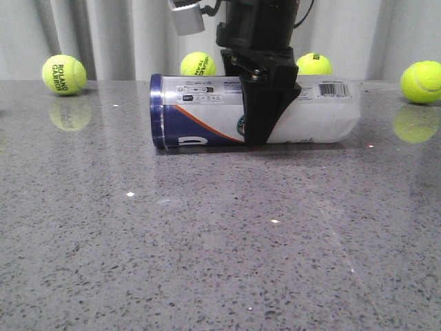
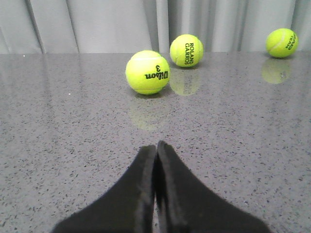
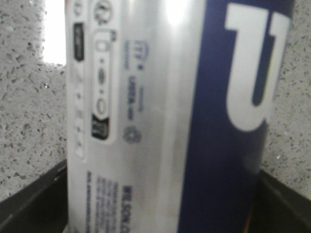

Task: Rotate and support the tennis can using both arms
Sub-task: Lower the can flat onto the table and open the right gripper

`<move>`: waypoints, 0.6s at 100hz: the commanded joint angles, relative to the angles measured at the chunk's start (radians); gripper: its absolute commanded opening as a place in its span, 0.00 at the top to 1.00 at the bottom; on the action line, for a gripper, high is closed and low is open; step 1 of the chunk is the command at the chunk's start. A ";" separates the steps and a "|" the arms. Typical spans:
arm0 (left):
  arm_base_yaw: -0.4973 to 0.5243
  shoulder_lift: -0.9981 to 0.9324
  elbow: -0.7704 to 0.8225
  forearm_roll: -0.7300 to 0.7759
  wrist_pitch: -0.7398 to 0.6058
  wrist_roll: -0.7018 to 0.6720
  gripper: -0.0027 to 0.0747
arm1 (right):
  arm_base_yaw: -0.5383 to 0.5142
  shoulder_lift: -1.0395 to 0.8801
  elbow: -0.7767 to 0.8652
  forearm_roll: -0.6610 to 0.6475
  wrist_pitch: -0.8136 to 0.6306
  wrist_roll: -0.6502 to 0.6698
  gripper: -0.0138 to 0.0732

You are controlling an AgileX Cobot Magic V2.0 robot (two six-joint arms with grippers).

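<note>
Now the right gripper (image 1: 256,134) pinches the can (image 1: 207,110); turn slowly. Left gripper (image 2: 155,160), pressed together, should support its nine-o'clock end.

A grey speckled stone-look table (image 1: 207,248) fills the lower part of the front view — polished enough to carry small bright glints of light and soft mirror images of whatever stands on it. Behind its far edge hangs a pale grey-white curtain (image 1: 117,34) in vertical folds, running the whole width of the view (the left wrist view shows the same folds). The light is even and cool, with no hard shadows; it probably comes from overhead, though no lamp is in sight. No floor, window or other furniture can be made out.
</note>
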 commanded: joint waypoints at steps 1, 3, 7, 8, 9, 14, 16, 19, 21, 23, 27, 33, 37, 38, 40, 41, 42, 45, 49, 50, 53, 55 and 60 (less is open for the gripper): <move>-0.003 -0.035 0.046 -0.002 -0.076 -0.009 0.99 | 0.002 -0.081 -0.033 -0.002 0.090 0.001 0.12; -0.003 -0.035 0.046 -0.002 -0.076 -0.009 0.99 | 0.002 -0.085 -0.033 -0.002 0.093 0.001 0.12; -0.003 -0.035 0.046 -0.002 -0.076 -0.009 0.99 | 0.002 -0.090 -0.033 -0.002 0.093 0.003 0.12; -0.003 -0.035 0.046 -0.002 -0.076 -0.009 0.99 | 0.002 -0.093 -0.033 -0.002 0.093 0.004 0.12; -0.003 -0.035 0.046 -0.002 -0.076 -0.009 0.99 | 0.002 -0.095 -0.033 -0.002 0.093 0.004 0.12; -0.003 -0.035 0.046 -0.002 -0.076 -0.009 0.99 | 0.002 -0.103 -0.033 -0.002 0.093 0.007 0.12; -0.003 -0.035 0.046 -0.002 -0.076 -0.009 0.99 | 0.002 -0.107 -0.033 -0.002 0.093 0.007 0.12; -0.003 -0.035 0.046 -0.002 -0.076 -0.009 0.99 | 0.002 -0.112 -0.034 -0.002 0.093 0.010 0.12; -0.003 -0.035 0.046 -0.002 -0.076 -0.009 0.99 | 0.002 -0.118 -0.034 -0.002 0.093 0.013 0.12; -0.003 -0.035 0.046 -0.002 -0.076 -0.009 0.99 | 0.002 -0.121 -0.034 -0.002 0.093 0.017 0.12; -0.003 -0.035 0.046 -0.002 -0.076 -0.009 0.99 | 0.002 -0.130 -0.034 -0.002 0.093 0.023 0.12; -0.003 -0.035 0.046 -0.002 -0.076 -0.009 0.99 | 0.002 -0.141 -0.034 -0.002 0.093 0.036 0.12; -0.003 -0.035 0.046 -0.002 -0.076 -0.009 0.99 | 0.002 -0.152 -0.034 -0.002 0.093 0.056 0.12; -0.003 -0.035 0.046 -0.002 -0.076 -0.009 0.99 | 0.002 -0.156 -0.034 -0.002 0.093 0.060 0.12; -0.003 -0.035 0.046 -0.002 -0.076 -0.009 0.99 | 0.002 -0.157 -0.034 -0.002 0.093 0.069 0.12; -0.003 -0.035 0.046 -0.002 -0.076 -0.009 0.99 | 0.002 -0.160 -0.034 -0.002 0.093 0.071 0.12; -0.003 -0.035 0.046 -0.002 -0.076 -0.009 0.99 | 0.002 -0.162 -0.034 -0.002 0.093 0.077 0.12; -0.003 -0.035 0.046 -0.002 -0.076 -0.009 0.99 | 0.002 -0.170 -0.034 -0.002 0.093 0.093 0.12; -0.003 -0.035 0.046 -0.002 -0.076 -0.009 0.99 | 0.002 -0.178 -0.034 -0.002 0.093 0.112 0.12; -0.003 -0.035 0.046 -0.002 -0.076 -0.009 0.99 | 0.002 -0.181 -0.034 -0.002 0.093 0.115 0.12; -0.003 -0.035 0.046 -0.002 -0.076 -0.009 0.99 | 0.002 -0.189 -0.034 -0.002 0.093 0.142 0.12; -0.003 -0.035 0.046 -0.002 -0.076 -0.009 0.99 | 0.002 -0.193 -0.034 -0.002 0.093 0.154 0.12; -0.003 -0.035 0.046 -0.002 -0.076 -0.009 0.99 | 0.002 -0.205 -0.034 -0.002 0.093 0.219 0.12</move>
